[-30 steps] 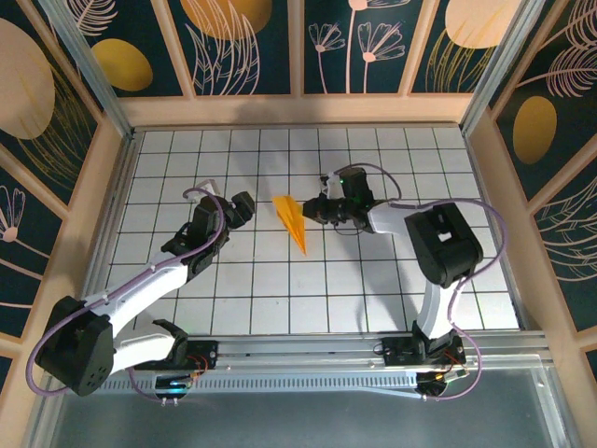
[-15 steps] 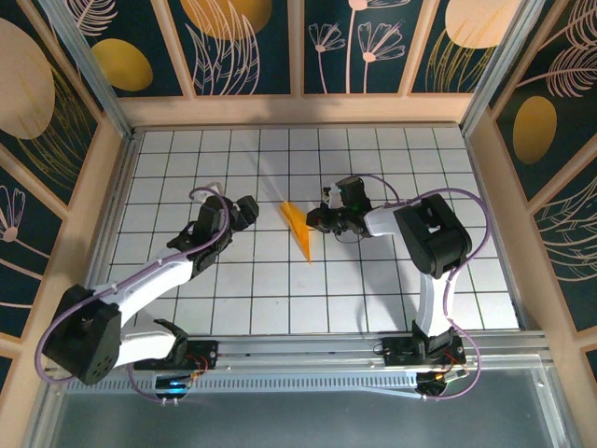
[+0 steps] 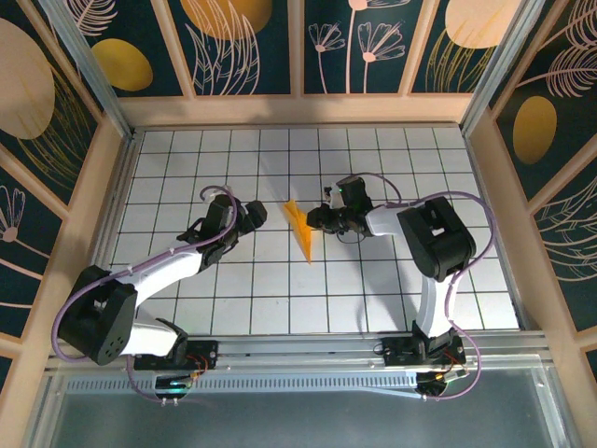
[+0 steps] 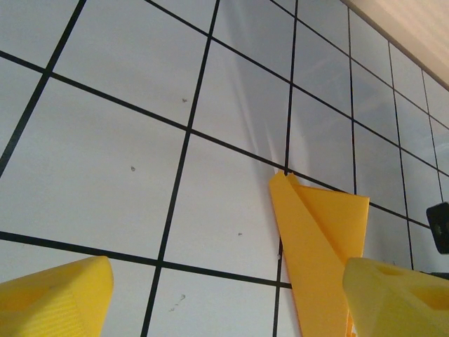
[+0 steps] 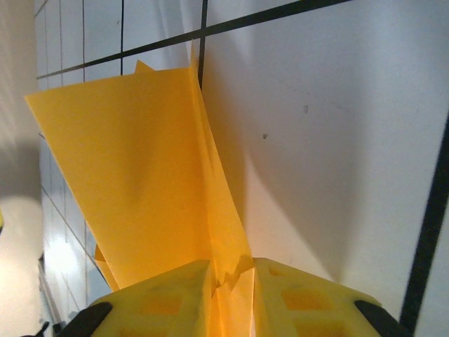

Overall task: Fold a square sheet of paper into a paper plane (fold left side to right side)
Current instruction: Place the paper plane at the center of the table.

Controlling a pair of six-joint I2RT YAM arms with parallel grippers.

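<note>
plane [image 3: 300,227] is judged fully folded; its edge is enclosed by narrow right fingers [image 5: 165,298], grip cannot be told; left fingers [image 4: 59,295] are held wide; only release seems left

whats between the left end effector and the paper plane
Nothing but bare white gridded table lies between the left end effector and the paper plane. The top external view shows this gap.
</note>
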